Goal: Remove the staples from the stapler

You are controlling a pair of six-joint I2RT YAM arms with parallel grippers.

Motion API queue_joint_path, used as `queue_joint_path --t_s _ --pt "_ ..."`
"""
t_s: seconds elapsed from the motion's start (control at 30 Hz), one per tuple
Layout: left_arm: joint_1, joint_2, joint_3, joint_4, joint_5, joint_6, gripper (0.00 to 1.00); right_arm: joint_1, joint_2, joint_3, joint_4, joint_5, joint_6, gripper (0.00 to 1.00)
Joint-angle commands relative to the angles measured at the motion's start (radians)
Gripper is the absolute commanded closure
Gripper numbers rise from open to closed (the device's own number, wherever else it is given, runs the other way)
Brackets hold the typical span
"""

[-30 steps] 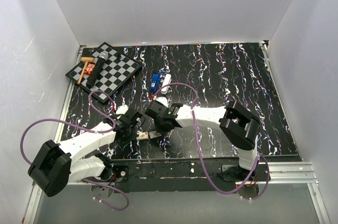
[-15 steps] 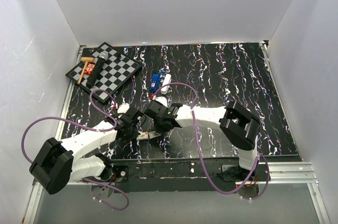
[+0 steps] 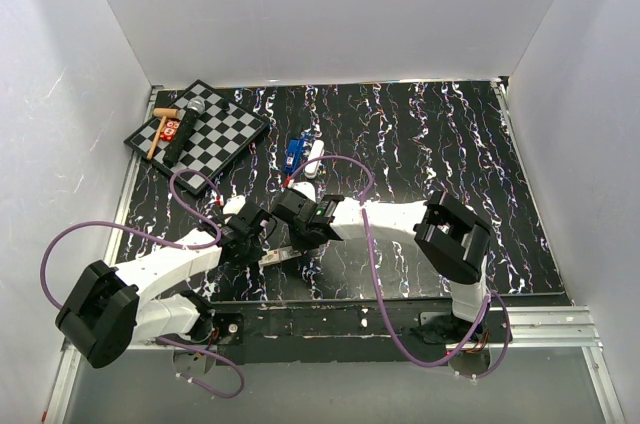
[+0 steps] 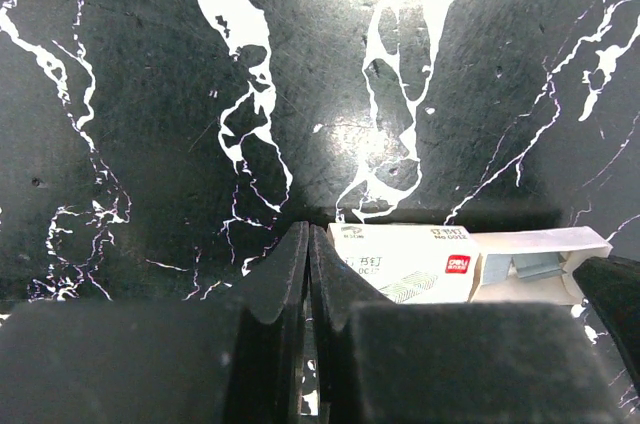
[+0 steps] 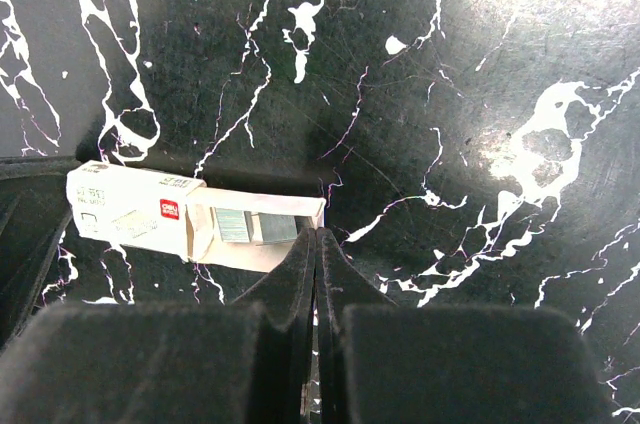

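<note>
We note the stapler (image 3: 301, 156) lying on the black marbled tabletop (image 3: 430, 144), well beyond both arms and untouched, its blue and white parts side by side; it has not shifted over the last second. Nearer the arm bases, a small white staple box (image 4: 405, 262) lies between the two end effectors. Its inner tray is slid partway out, with a grey strip of staples (image 5: 256, 226) showing. The left end effector (image 4: 308, 269) has its fingers pressed together, and the box's closed end sits just beside its right finger. The right end effector (image 5: 316, 266) is likewise pressed together, its tips at the open end of the tray. We cannot tell whether either one has caught a cardboard edge. Against the earlier overhead view, the left end effector has edged slightly toward the right one, and the box now lies a little more slanted, its right end farther from the bases. The chequered board (image 3: 232, 129) at the far left corner is unchanged.
</note>
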Motion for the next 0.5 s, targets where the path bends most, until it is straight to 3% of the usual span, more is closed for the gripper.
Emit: queue_joint_path --t_s 0.0,0.47 --pt "-0.003 -0.017 -0.012 0.023 0.017 -0.001 1.0 0.007 0.014 0.046 0.018 0.011 0.019 0.99" --pt "-0.005 -0.037 -0.018 0.029 0.031 -0.006 1.0 0.018 0.021 0.057 -0.007 0.041 0.002 0.99"
